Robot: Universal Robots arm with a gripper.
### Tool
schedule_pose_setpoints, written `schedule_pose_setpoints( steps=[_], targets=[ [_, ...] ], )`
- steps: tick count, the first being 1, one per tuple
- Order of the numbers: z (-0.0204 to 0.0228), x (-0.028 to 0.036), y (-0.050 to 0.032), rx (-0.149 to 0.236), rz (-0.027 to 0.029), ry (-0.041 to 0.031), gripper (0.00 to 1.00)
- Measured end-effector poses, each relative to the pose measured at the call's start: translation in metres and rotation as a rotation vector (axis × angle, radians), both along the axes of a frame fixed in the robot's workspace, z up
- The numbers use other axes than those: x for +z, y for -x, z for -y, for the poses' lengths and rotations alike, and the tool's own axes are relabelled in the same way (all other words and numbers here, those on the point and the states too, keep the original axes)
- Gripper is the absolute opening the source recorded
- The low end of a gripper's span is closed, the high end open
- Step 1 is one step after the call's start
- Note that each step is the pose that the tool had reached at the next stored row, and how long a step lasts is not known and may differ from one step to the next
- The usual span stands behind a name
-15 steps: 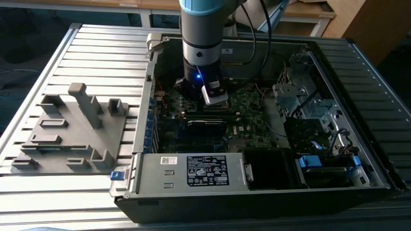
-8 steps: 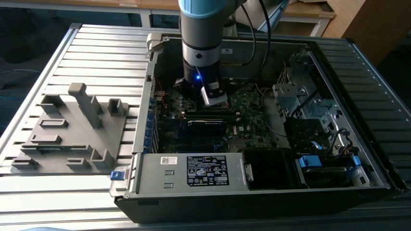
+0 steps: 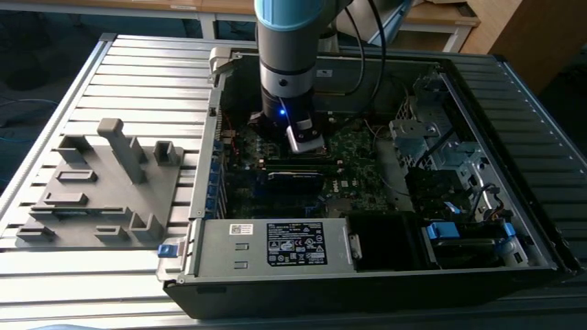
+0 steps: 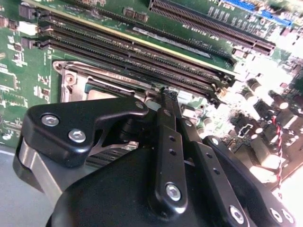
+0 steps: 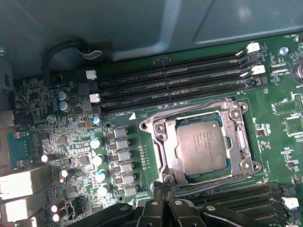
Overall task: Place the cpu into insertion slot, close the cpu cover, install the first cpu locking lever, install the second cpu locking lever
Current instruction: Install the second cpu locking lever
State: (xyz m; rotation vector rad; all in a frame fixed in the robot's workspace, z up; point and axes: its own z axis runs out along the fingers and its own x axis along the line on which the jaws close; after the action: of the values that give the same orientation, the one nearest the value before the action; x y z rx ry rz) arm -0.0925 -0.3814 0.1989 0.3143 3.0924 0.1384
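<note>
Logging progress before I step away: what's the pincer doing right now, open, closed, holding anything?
Pincer: shut, fingertips together at the edge of the cpu cover, which lies closed over the cpu; whether it pinches anything cannot be told.

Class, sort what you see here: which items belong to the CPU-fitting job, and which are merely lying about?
Job items:
cpu
cpu cover, down around the chip
pincer, at the cover's corner

Lying about:
grey fixture block
memory slots
label plate
blue clip
</note>
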Motion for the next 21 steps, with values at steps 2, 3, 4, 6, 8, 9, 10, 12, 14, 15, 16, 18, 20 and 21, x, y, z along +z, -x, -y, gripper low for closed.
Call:
schedule_pose_setpoints(
  steps=[2,3,4,6,8,9,10,12,14,15,16,18,20,21],
  targets=[
    [0.0,-0.0006,0.0001,0.0,0.0002,-0.009,0.11],
    [0.0,-0.0008,0.0001,0.0,0.0002,-0.0125,0.11],
    [-0.0001,-0.0011,0.0002,0.0,0.0002,-0.0141,0.11],
    [0.0001,-0.0019,0.0002,0.0,0.0003,-0.0152,0.11],
    [0.0007,-0.0029,0.0004,0.0,0.0,-0.0149,0.11],
    [0.0009,-0.0033,0.0006,0.0,-0.0001,-0.0147,0.11],
    [0.0012,-0.0035,0.0007,0.0,-0.0001,-0.0148,0.11],
    [0.0013,-0.0037,0.0011,0.0,0.0001,-0.0148,0.11],
    [0.0014,-0.0037,0.0013,0.0,0.0001,-0.015,0.11],
    [0.0014,-0.0037,0.0014,0.0,0.0001,-0.015,0.11],
    [0.0014,-0.0033,0.0014,0.0,0.0003,-0.0152,0.11],
    [0.0014,0.0014,0.0014,0.0,0.0002,-0.015,0.11],
    [0.0014,0.007,0.0014,0.0,0.0001,-0.015,0.11],
    [0.0014,0.0088,0.0014,0.0,0.0,-0.0149,0.11]
  ],
)
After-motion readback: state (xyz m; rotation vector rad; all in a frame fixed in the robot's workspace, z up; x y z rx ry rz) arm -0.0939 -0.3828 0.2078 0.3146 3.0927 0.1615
